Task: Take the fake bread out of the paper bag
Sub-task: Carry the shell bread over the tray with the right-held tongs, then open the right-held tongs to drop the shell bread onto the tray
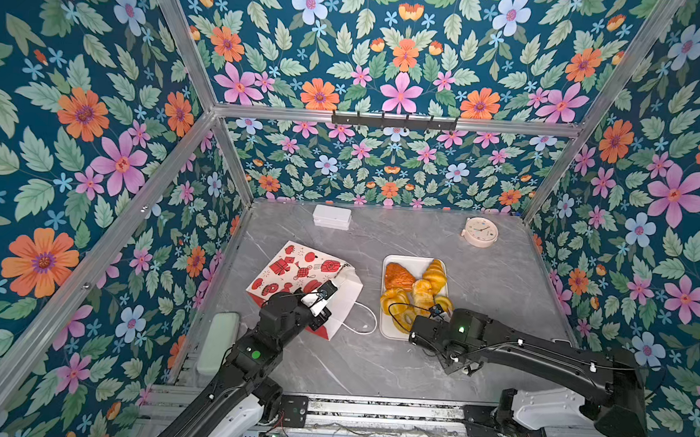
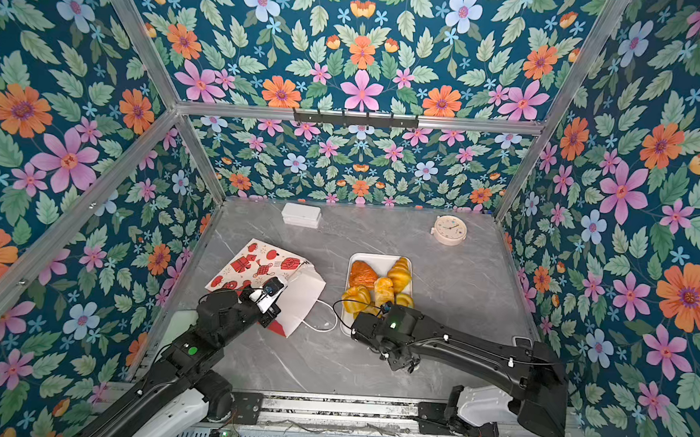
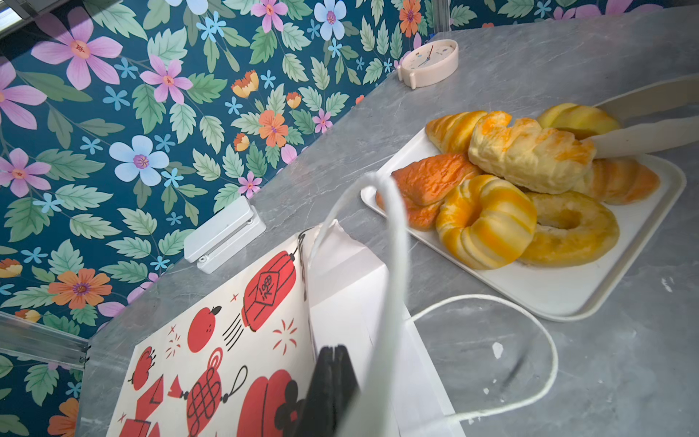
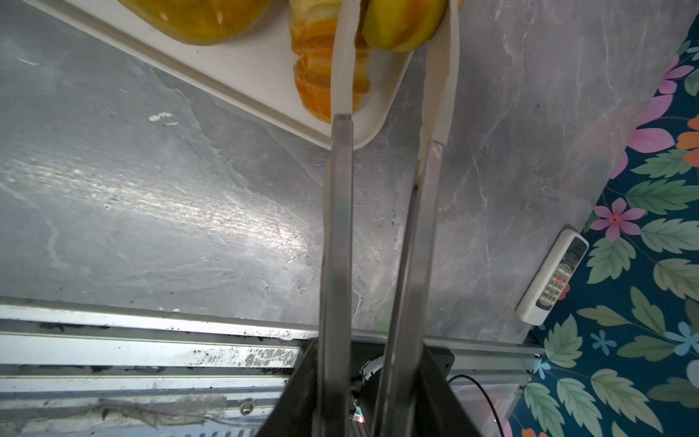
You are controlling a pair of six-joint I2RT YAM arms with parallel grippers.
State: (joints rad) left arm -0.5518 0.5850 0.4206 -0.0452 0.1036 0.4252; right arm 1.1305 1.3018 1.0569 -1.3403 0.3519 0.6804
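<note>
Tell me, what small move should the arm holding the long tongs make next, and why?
Probably squeeze the white-tipped metal tongs closed: their tips flank a glossy yellow toy bun at the flat white tray's corner, beside the other pastries, so closing should grip it.

A robotics lab cell is shown: floral wallpaper panels (image 1: 75,128) are held in an aluminium frame (image 1: 263,112), and two robot arms (image 1: 539,356) are mounted on a rail (image 1: 382,409) along the bottom edge.

Glossy fake bread (image 3: 488,221); matt paper bag (image 3: 227,340); metal tongs (image 4: 340,227), maybe silicone-tipped.
</note>
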